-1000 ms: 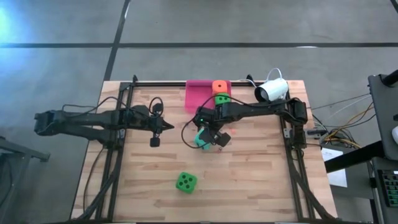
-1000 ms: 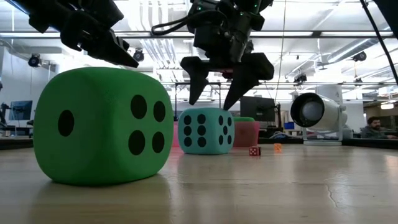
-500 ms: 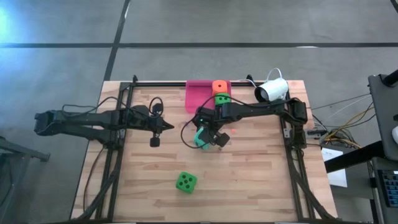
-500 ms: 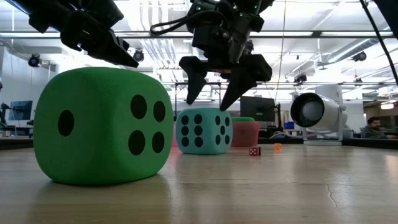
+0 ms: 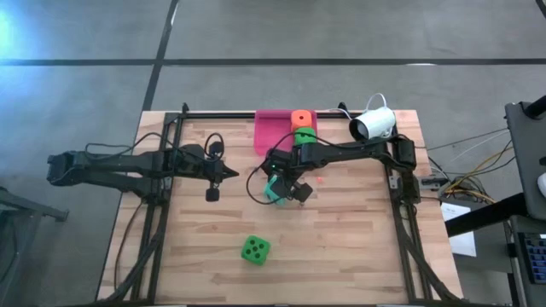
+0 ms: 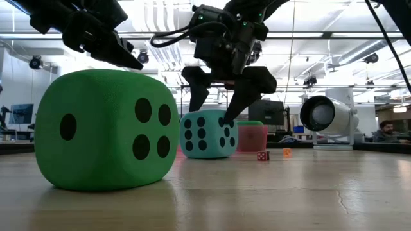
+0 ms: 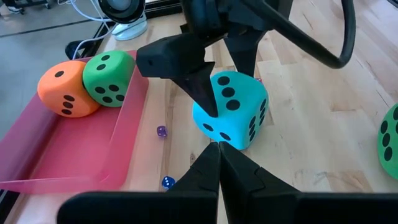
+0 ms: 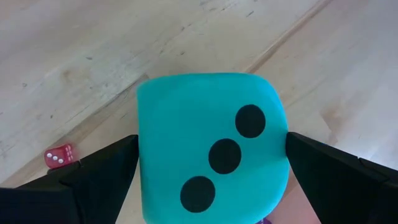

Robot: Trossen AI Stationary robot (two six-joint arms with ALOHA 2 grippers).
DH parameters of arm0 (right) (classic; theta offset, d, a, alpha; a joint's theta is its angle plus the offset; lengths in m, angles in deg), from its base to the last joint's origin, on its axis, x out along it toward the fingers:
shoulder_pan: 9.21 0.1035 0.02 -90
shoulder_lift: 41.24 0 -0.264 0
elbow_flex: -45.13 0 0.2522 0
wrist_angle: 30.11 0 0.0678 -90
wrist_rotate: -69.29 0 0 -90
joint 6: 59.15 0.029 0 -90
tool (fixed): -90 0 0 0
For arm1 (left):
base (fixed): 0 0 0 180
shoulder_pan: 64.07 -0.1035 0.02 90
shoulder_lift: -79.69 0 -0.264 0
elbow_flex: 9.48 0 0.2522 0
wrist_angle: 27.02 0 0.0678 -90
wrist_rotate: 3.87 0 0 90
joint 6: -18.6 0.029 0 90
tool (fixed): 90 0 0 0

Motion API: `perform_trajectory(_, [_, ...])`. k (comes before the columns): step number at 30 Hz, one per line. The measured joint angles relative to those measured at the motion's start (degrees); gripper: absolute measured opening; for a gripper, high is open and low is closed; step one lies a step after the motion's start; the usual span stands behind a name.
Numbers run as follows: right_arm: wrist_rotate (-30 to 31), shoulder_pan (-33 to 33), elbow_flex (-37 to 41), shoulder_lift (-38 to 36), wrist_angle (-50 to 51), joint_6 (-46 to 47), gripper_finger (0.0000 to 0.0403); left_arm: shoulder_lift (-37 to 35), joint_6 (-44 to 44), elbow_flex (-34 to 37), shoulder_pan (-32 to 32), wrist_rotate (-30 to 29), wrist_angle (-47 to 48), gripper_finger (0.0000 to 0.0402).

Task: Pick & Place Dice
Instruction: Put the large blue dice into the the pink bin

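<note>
A teal die (image 5: 273,191) sits on the wooden table near its middle, three pips on top (image 8: 211,143). My right gripper (image 6: 210,114) is open and points steeply down over it, one finger on each side of the die's upper part (image 7: 233,109). The gripper touches the die. My left gripper (image 5: 235,174) hovers shut to the left of it, above the table (image 7: 219,146). An orange die (image 5: 300,118) and a green die (image 5: 304,134) rest in the pink tray (image 5: 271,130) at the far edge. Another green die (image 5: 254,250) lies near the front edge.
A white camera (image 5: 374,124) stands at the far right of the table. Tiny dice lie scattered on the wood: red (image 8: 59,157), purple (image 7: 161,130), blue (image 7: 166,182). Black frame rails (image 5: 158,230) run along the left and right sides.
My right gripper has sunk toward the teal die, still open, so its fingertips now reach down past the die's top on both sides. The left arm has kept still.
</note>
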Motion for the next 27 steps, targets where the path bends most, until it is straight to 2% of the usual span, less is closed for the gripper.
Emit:
perform_trajectory(10, [0.1, -0.1, 0.2, -2.3, 0.5, 0.4, 0.0396, 0.0, 0.0, 0.0, 0.0, 0.0, 0.0, 0.0008])
perform_trajectory(27, [0.0, -0.2, 0.2, -1.0, -0.7, 3.8, 0.0396, 0.0, 0.0, 0.0, 0.0, 0.0, 0.0, 0.0008])
